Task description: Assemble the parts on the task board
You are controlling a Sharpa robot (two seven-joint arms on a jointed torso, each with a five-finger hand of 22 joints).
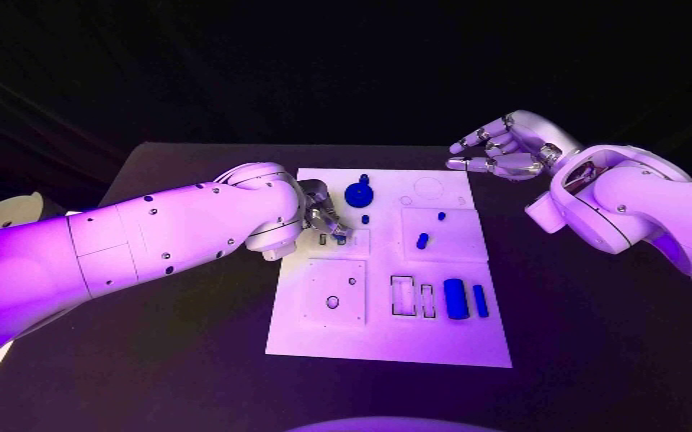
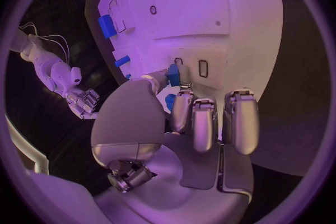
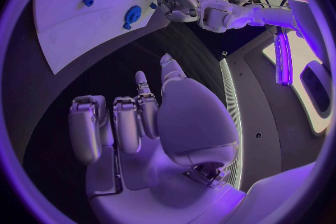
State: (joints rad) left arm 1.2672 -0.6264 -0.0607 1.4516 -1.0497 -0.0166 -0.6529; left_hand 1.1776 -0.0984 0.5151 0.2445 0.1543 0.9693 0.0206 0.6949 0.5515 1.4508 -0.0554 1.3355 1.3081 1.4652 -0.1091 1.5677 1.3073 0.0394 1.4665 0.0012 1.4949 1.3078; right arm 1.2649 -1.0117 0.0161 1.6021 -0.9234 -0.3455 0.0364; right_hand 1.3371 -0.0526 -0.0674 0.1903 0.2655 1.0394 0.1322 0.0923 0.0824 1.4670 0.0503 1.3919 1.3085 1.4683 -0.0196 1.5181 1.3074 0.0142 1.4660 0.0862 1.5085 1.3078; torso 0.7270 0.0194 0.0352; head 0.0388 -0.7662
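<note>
The left hand [image 1: 323,220] is low over the board [image 1: 389,337], near its left edge, and pinches a small blue part [image 2: 173,74] between thumb and a finger just above two narrow slots [image 2: 203,68]. The grip looks shallow, though the fingers hide most of the part, so I cannot tell how squarely it sits. If it is tilted, it may catch on a slot's rim and pop out, or skid across the board. The round blue disc [image 1: 359,194] lies just beside this hand; a sideways correction could knock it. The right hand [image 1: 500,150] hangs off the board's far right corner, fingers loosely curled around nothing, well apart from the work. A long block [image 1: 456,298] and a thin bar [image 1: 480,300] lie by the near right slots, not yet placed.
</note>
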